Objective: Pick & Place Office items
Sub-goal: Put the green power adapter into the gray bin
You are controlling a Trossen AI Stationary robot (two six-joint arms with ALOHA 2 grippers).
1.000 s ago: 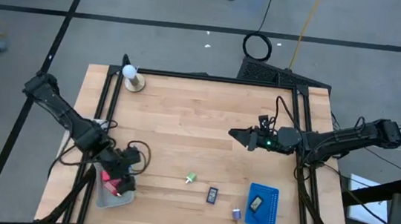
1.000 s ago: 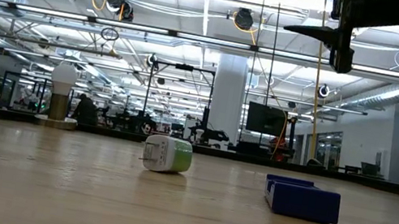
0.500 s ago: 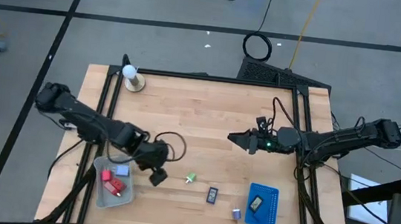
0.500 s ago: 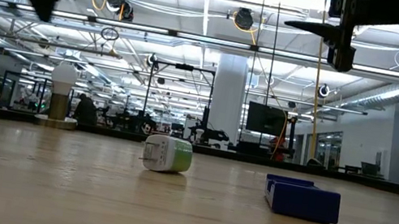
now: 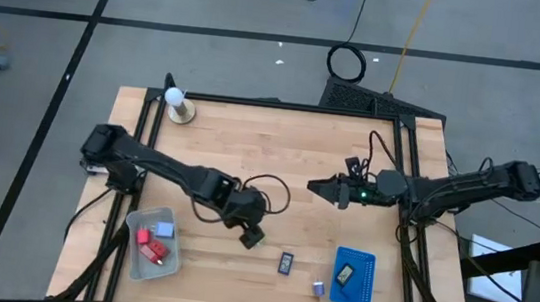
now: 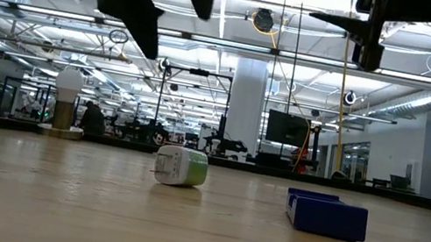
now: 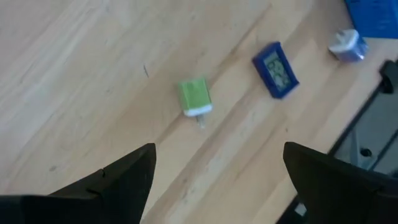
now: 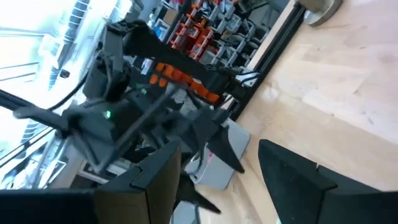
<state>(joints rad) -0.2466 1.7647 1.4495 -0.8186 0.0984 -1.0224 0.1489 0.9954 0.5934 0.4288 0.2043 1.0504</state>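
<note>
My left gripper [image 5: 252, 236] hangs open above the table's middle front, slanting down, with nothing between its fingers [image 7: 219, 149]. The green-white bit [image 7: 194, 98] lies on its side on the wood just below and ahead of it [image 6: 181, 167]. A black rectangle [image 5: 285, 263] and a purple bit [image 5: 318, 288] lie farther right. The grey tray [image 5: 134, 257] holds red blocks [image 5: 150, 249] and a light-blue block [image 5: 163, 229]. The blue tray [image 5: 364, 292] holds another black rectangle [image 5: 344, 275]. My right gripper [image 5: 315, 185] waits open, level, high over the table's right half.
A white ball on a wooden base [image 5: 176, 104] stands at the far left corner. A black frame rail [image 5: 141, 137] runs along the table's left side, another along the right [image 5: 409, 186]. Bare wood lies across the middle and far part.
My left gripper has swung from over the grey tray toward the table's right, staying open, and now hangs over the green-white bit. The tray's red and light-blue blocks have come into view. My right arm has kept still.
</note>
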